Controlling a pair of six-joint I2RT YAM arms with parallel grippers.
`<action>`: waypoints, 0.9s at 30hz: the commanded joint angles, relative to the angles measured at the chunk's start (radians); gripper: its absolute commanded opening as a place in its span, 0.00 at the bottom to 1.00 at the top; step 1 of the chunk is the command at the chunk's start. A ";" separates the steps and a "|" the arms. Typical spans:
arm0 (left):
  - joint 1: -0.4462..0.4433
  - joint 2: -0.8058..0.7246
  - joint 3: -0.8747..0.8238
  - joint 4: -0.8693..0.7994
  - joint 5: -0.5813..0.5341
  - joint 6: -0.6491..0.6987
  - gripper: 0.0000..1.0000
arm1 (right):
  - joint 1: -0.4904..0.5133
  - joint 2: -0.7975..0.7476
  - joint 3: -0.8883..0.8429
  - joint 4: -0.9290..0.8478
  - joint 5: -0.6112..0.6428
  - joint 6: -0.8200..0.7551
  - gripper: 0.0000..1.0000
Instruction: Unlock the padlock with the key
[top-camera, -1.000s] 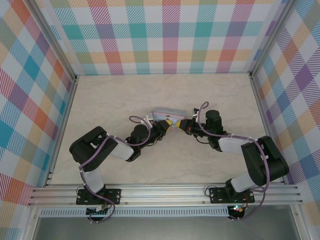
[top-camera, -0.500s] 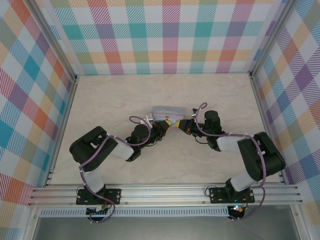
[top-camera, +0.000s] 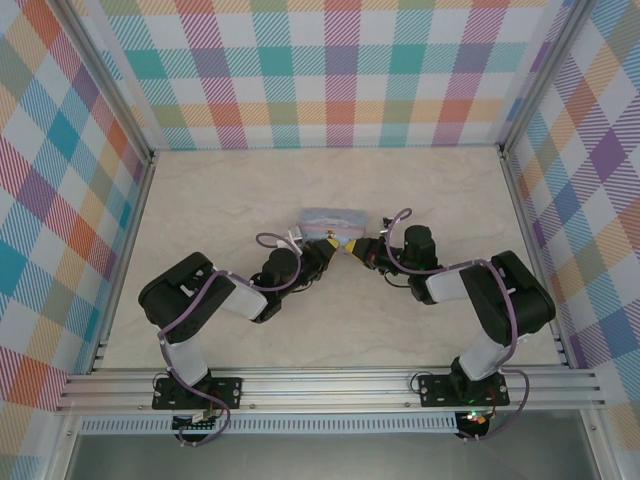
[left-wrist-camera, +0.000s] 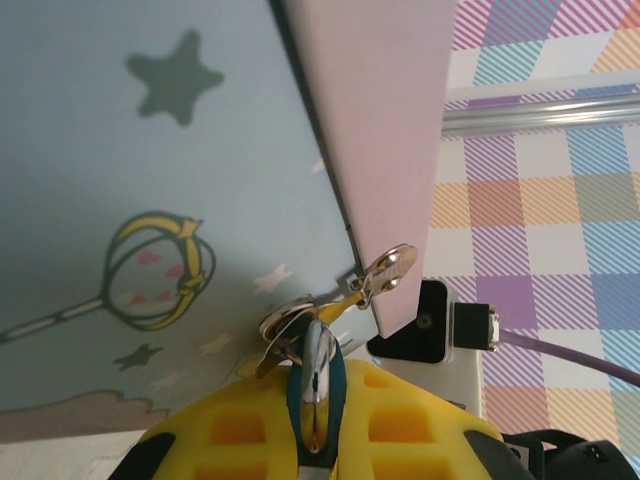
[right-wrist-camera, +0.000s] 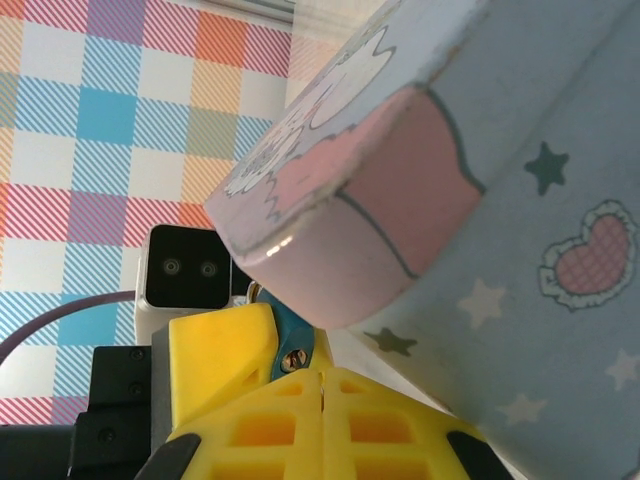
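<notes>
While looking down from above, see the pale blue tin (top-camera: 333, 216) lying near the middle of the table (top-camera: 220, 200). See two black arms reaching in, one from each side, with yellow tips meeting just in front of the tin. Left gripper (top-camera: 337, 246) on the left, right gripper (top-camera: 356, 250) on the right, tips almost touching.

Now look through the left wrist camera. See the tin up close, with stars and a yellow ring on a stick drawn on it. Find the shiny little clasp (left-wrist-camera: 387, 270) at the edge of the tin's pink side. Just below it, find the padlock (left-wrist-camera: 314, 385), dark blue with a shiny silver part, touching the clasp. Squeezed between the two yellow fingers (left-wrist-camera: 440, 420) of the left gripper. So: left gripper closed tight on the padlock.

Next look through the right wrist camera. See the tin's round pink corner and its blue side with a heart and stars. See the right gripper's yellow fingers pressed flat together, closed. Cannot tell if the key sits between them: too tiny to make out. Just past those fingertips, spot the padlock's blue body with a small brass dot, right beside the left gripper's yellow finger.
</notes>
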 joint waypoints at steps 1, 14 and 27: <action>-0.061 -0.012 0.074 0.156 0.212 0.004 0.00 | 0.066 0.026 0.006 0.118 -0.013 0.082 0.00; -0.063 -0.021 0.092 0.148 0.333 0.068 0.00 | -0.001 0.032 0.030 0.161 -0.079 0.093 0.00; -0.064 -0.007 0.106 0.154 0.369 0.097 0.00 | 0.020 0.030 0.023 0.153 -0.064 0.096 0.00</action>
